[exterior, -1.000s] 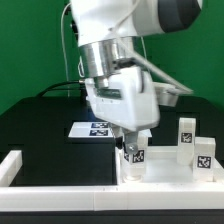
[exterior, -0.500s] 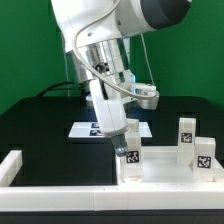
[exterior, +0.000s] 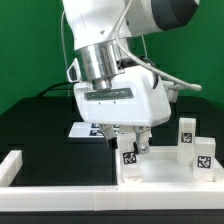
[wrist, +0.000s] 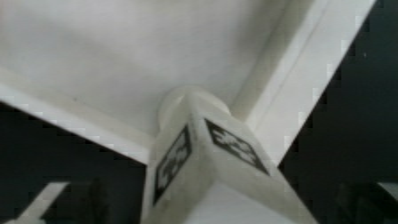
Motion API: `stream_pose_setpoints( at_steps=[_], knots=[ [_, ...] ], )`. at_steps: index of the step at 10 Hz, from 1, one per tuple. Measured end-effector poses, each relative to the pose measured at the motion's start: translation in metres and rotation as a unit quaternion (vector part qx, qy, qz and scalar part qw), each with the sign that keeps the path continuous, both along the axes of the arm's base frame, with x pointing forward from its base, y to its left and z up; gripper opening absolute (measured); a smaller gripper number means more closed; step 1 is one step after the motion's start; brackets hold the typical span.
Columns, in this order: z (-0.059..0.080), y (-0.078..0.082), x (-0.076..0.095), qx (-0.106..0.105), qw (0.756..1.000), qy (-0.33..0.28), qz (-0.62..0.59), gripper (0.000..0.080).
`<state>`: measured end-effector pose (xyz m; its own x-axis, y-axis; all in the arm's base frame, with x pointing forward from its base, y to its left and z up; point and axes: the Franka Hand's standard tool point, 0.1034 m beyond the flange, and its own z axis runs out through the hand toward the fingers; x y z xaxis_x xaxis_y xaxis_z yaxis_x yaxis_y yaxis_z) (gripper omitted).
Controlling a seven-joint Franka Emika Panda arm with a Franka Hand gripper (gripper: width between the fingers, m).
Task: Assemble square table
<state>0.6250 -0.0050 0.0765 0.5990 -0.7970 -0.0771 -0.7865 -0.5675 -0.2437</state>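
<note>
The square tabletop (exterior: pixel 165 172) lies hollow side up at the exterior view's lower right. A white tagged leg (exterior: pixel 129 156) stands upright in its near-left corner socket. My gripper (exterior: pixel 128 143) hangs over this leg, jaws open, one finger on each side and not pressing it. In the wrist view the leg (wrist: pixel 205 150) rises between my gripper's jaws (wrist: pixel 214 212) from the rimmed corner of the tabletop (wrist: pixel 107 60). Two more tagged legs (exterior: pixel 186 132) (exterior: pixel 203 156) stand on the tabletop's right side.
The marker board (exterior: pixel 92 128) lies flat on the black table behind my gripper. A long low white rail (exterior: pixel 60 193) runs along the front edge, with a short white rail (exterior: pixel 10 166) at the exterior view's left. Green wall behind.
My wrist has turned about the leg and is still a little tilted. The fingers now stand apart on both sides of the leg. The leg stays in its corner.
</note>
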Motion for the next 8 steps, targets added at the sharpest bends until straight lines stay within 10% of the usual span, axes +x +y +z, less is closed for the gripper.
stream_pose_setpoints(
  at_steps=[3,6,7,8],
  knots=[
    [0.0037,0.0065,0.0019,-0.065,0.956,-0.042,0.284,0.0649],
    [0.0017,0.0081,0.0010,-0.065,0.952,-0.044,0.297,0.0626],
    [0.0013,0.0081,0.0009,-0.065,0.952,-0.044,0.296,0.0427],
    [0.0010,0.0084,0.0008,-0.059,0.964,-0.036,0.256,0.0427]
  ],
)
